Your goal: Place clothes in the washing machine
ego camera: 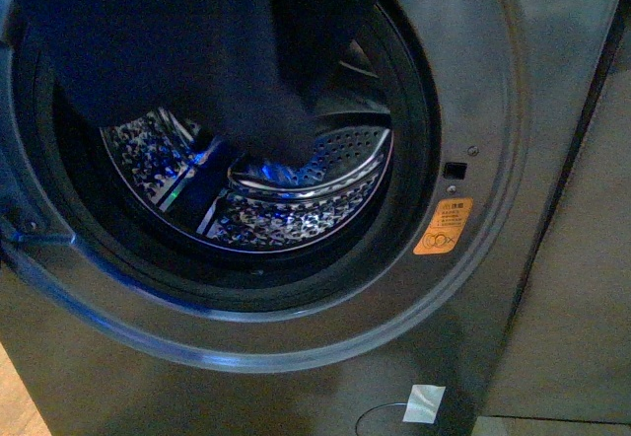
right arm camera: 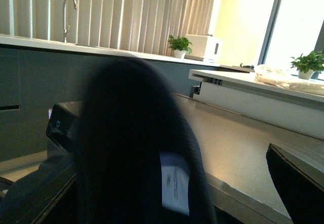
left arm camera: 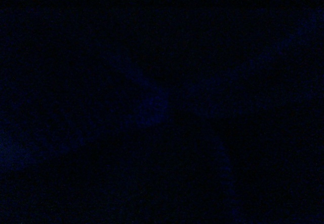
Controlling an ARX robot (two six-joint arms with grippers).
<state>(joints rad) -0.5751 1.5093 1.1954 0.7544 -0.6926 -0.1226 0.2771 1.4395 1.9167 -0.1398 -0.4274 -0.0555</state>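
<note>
Loading progress: we find the clothes draped across the top of the washing machine porthole, the lower end apparently dipping into the drum; most is not yet in.
Claws: left wrist view dark, right claw hidden; we cannot tell either grip.
Writing: orange sticker right of the porthole, unreadable.

My left wrist view is dark. In the front view, the clothes run off the top edge and hide the upper drum of the washing machine. From the right wrist they are a blurred mass, and I cannot read their white label.
</note>
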